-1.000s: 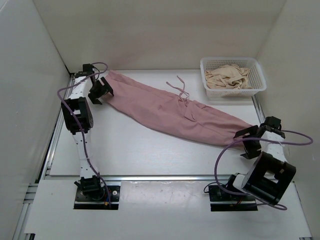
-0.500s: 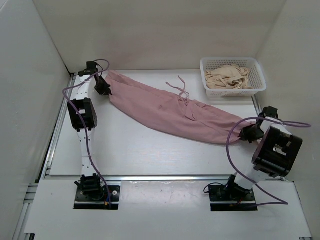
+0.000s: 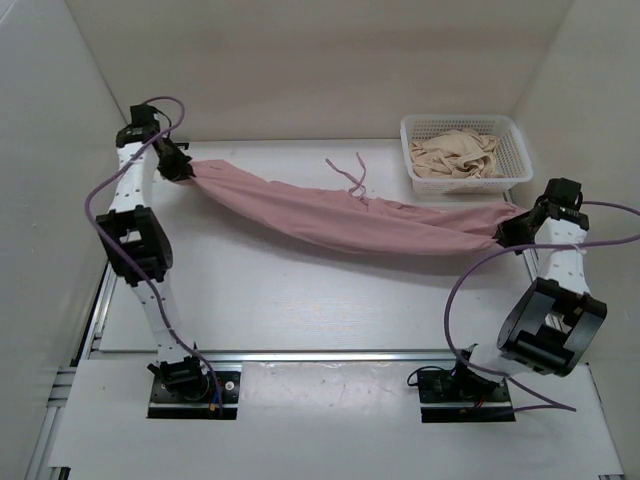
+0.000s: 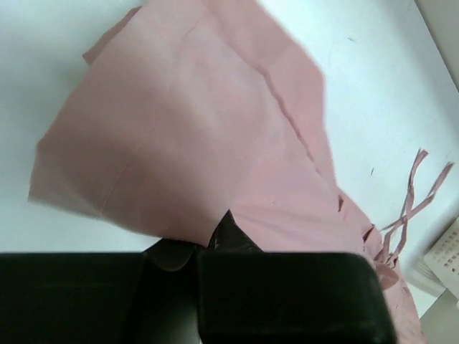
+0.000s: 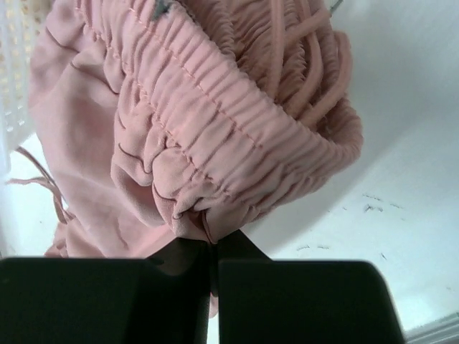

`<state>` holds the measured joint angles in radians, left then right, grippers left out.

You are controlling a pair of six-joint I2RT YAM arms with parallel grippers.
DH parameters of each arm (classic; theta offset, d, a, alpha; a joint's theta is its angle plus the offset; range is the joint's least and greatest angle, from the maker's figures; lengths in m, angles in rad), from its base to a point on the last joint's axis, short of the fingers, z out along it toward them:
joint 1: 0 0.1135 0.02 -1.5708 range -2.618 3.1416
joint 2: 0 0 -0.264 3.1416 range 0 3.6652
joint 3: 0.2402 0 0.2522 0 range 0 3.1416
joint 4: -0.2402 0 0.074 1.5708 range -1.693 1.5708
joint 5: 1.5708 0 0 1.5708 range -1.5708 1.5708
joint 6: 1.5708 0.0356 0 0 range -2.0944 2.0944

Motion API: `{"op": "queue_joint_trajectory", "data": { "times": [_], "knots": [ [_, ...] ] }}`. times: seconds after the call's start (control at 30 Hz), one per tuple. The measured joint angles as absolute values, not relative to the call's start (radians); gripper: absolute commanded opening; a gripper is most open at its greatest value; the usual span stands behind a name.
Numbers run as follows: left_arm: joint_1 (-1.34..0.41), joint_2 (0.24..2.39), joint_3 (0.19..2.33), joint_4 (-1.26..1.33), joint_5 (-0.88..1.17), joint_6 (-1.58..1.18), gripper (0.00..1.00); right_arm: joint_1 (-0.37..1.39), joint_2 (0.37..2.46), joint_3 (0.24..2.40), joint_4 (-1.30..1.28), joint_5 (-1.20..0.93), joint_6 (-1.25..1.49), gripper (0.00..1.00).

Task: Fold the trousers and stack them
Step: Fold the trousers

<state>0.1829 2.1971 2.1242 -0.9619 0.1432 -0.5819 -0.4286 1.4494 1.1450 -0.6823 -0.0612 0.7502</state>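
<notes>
While the left gripper point(image 3: 178, 166) is pinched tight on the leg end of the large dusty-pink thin-fabric trousers point(image 3: 340, 220), the right gripper point(image 3: 508, 230) is clamped just as tightly on their gathered elastic waistband point(image 5: 237, 122). Strung between the two tools, the garment sags at its middle toward the white table point(image 3: 300, 300); whether it touches there I cannot tell. Thin pink drawstrings point(image 3: 345, 172) trail beyond the span. Just beyond the right gripper stands a white plastic mesh basket point(image 3: 518, 172) holding a crumpled beige cloth point(image 3: 455, 150).
</notes>
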Motion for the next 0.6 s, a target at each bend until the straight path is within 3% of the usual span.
{"op": "queue_joint_trajectory", "data": {
  "times": [0.2, 0.27, 0.3, 0.33, 0.37, 0.4, 0.43, 0.6],
  "knots": [
    [0.247, 1.917, 1.797, -0.966, 0.080, -0.540, 0.10, -0.434, 1.264, 0.975, -0.746, -0.044, 0.735, 0.01],
    [0.256, 1.871, 1.700, -0.965, 0.057, -0.530, 0.10, -0.436, 1.187, 0.911, -0.775, -0.028, 0.728, 0.09],
    [0.260, 1.845, 1.639, -0.962, 0.043, -0.524, 0.23, -0.439, 1.149, 0.880, -0.783, -0.022, 0.722, 0.31],
    [0.262, 1.824, 1.592, -0.967, 0.030, -0.517, 0.44, -0.441, 1.114, 0.855, -0.793, -0.015, 0.722, 0.50],
    [0.264, 1.805, 1.544, -0.976, 0.014, -0.512, 0.69, -0.444, 1.079, 0.832, -0.812, -0.007, 0.711, 0.79],
    [0.266, 1.795, 1.518, -0.986, 0.003, -0.500, 0.92, -0.445, 1.058, 0.819, -0.822, 0.000, 0.712, 0.85],
    [0.273, 1.789, 1.502, -1.003, -0.008, -0.501, 1.00, -0.446, 1.040, 0.807, -0.833, 0.004, 0.700, 0.87],
    [0.308, 1.789, 1.523, -1.044, -0.028, -0.497, 1.00, -0.447, 1.008, 0.794, -0.868, 0.020, 0.691, 0.91]
  ]
}}
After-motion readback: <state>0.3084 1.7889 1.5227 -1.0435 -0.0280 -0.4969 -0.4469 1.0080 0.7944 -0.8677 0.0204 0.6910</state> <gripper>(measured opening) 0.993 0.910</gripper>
